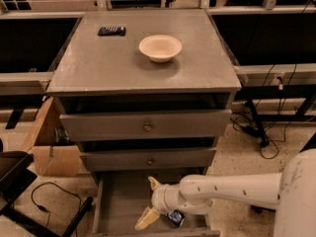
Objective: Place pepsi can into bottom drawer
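The pepsi can (174, 217), dark blue with light markings, lies on the plank floor of the bottom drawer (118, 201), which is pulled out at the foot of the grey cabinet. My gripper (149, 200) hangs over the drawer's middle with its two cream fingers spread wide and pointing left, nothing between them. The can sits just right of the lower fingertip (146, 219), under the white wrist, partly hidden by it.
A cream bowl (160, 47) and a flat black item (111, 31) rest on the cabinet top. The two upper drawers with round knobs (147, 127) are slightly open. A cardboard box (53, 152) and cables lie on the floor at left; more cables at right.
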`<state>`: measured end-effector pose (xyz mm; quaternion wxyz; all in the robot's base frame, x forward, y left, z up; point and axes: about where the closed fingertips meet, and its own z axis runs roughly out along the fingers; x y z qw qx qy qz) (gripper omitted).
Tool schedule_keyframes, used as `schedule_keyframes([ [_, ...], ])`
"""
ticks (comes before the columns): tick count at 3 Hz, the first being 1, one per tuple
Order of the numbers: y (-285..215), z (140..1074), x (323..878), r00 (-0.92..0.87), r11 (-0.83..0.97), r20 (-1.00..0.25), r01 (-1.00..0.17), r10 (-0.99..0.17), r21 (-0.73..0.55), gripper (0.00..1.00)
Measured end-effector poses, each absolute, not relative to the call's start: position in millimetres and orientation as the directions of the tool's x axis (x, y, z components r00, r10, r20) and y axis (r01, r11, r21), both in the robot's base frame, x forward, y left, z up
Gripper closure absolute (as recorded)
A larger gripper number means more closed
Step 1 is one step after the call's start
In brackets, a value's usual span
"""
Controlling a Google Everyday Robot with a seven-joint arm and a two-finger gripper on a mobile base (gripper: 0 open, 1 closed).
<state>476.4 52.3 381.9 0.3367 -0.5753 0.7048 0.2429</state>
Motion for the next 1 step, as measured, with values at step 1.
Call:
schedule_keyframes([
  [1, 76.6, 431.0, 409.5, -0.211, 0.213, -0.673, -0.974, -0.709, 0.081, 0.00],
])
